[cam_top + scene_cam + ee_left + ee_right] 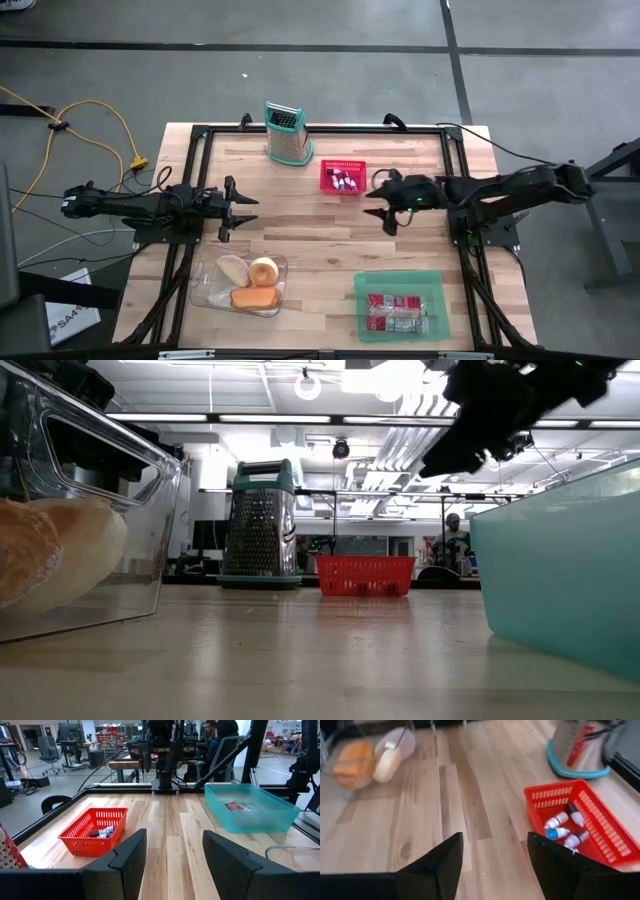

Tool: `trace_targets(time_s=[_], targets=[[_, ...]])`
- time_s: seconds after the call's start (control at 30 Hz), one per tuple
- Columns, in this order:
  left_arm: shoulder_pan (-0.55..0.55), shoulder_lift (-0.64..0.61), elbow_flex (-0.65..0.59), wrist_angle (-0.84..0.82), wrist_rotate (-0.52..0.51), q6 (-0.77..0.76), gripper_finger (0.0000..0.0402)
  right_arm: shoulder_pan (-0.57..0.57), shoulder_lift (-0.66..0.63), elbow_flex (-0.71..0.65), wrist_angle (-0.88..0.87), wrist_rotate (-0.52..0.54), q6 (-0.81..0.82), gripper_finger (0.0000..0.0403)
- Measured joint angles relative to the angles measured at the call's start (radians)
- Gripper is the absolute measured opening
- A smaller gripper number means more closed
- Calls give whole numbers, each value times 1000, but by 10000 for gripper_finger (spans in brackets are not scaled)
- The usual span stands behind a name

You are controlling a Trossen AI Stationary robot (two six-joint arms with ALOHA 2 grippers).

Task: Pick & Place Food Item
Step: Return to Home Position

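Right claw [380, 208]: wide, empty, beside red basket [343, 178].
Left claw [243, 212]: wide, empty.
Transparent bin [203, 290]: near left claw, bread [254, 299] and donut [264, 271] inside.
Remaining: homing only, by the look of it.

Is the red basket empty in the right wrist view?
No, several small bottles lie inside the red basket.

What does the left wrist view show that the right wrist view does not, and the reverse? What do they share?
Only the left wrist view shows the teal bin with red packets, and people beyond the table. Only the right wrist view shows the food: the orange bread and the donut. Both show the red basket of small bottles on the wooden table, and their own open pincer: the left pincer, the right pincer.
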Motion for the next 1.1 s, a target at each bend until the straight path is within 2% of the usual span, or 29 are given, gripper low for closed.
trace_targets(time_s=[0.23,0.63,1.1], targets=[[0,0,0,0,0,0,187,-35,-239,-209,127,-2,50,210],[0,0,0,-1,0,0,187,-38,-570,-411,254,36,53,210],[0,0,0,0,0,0,187,-38,-770,-555,370,-41,57,210]])
